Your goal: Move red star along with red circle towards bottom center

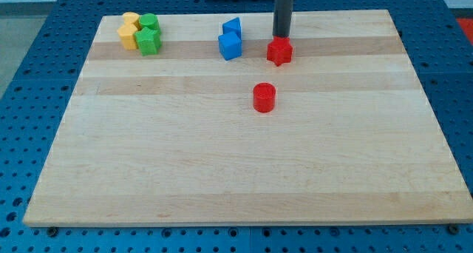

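The red star (279, 52) lies near the view's top, right of centre, on the wooden board (244, 171). The red circle (264, 98) stands a short way below it and slightly to the left. My tip (281, 36) comes down from the view's top and sits right at the star's upper edge, touching or nearly touching it. The circle is apart from both the tip and the star.
Two blue blocks (230, 40) sit close together to the left of the star. At the top left corner is a tight cluster of two yellow blocks (129, 31) and two green blocks (148, 35). A blue pegboard surface surrounds the board.
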